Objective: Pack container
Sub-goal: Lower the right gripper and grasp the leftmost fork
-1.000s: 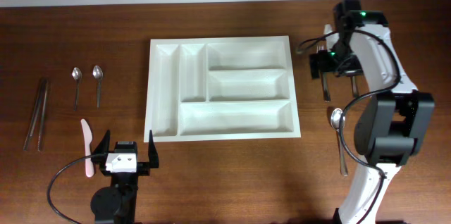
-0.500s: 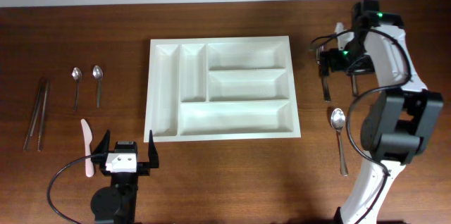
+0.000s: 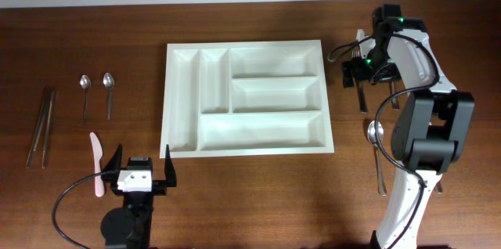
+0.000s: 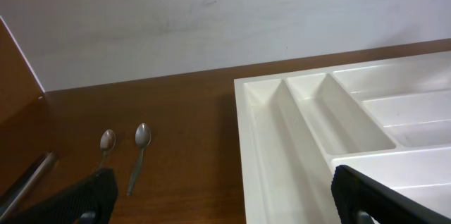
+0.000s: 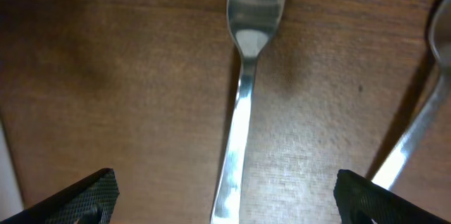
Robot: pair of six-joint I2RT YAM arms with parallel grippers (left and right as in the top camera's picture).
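1. The white container (image 3: 245, 44) lies flat in the middle of the table (image 3: 258, 202), its compartments facing up.
2. The left gripper (image 3: 142, 155) sits near its front-left corner, jaws spread wide, holding nothing.
3. The right gripper (image 3: 368, 73) hangs over a fork (image 5: 243, 111) right of the container, jaws wide apart, not gripping it.

Likely a robot lab: wooden table (image 3: 250, 202) against a plain white wall (image 4: 211, 20).

Even, bright light is cast from above; only faint shadows are seen on the surface (image 3: 258, 194). The white container (image 3: 246, 151) is clearly exposed. The fork (image 5: 241, 104) is caught blurred, with glare along its handle.
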